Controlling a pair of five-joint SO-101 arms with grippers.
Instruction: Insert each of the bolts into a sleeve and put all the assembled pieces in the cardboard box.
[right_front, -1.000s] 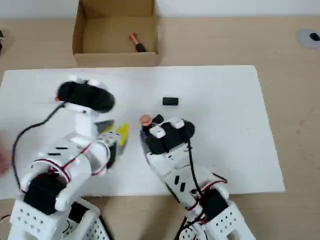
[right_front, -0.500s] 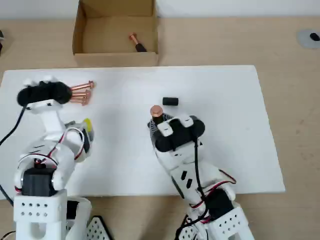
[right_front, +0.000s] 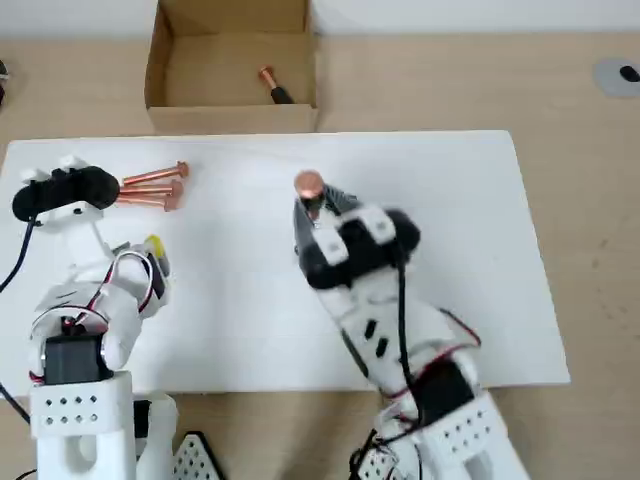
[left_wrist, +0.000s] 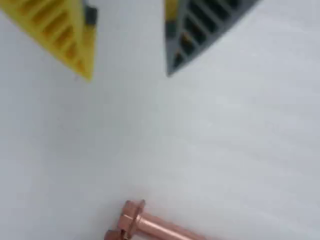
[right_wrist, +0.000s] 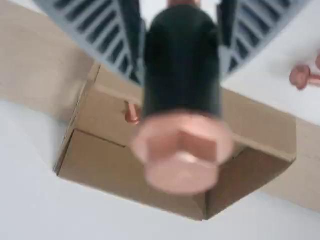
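My right gripper is shut on a black sleeve with a copper bolt in it; the bolt's head points toward the cardboard box. In the right wrist view the box lies just beyond the bolt head. One assembled piece lies inside the box. Three loose copper bolts rest on the white mat's far left. My left gripper hangs open above bare mat near them, its yellow and grey fingers apart around nothing, with one bolt just beyond.
The white mat covers most of the wooden table, with open room on its right half. The box stands beyond the mat's far edge. A small dark object sits on a grey disc at the far right.
The left arm swung to the left, uncovering the three bolts. My right gripper carried the sleeved bolt toward the box and now covers the spot where a loose black sleeve lay.
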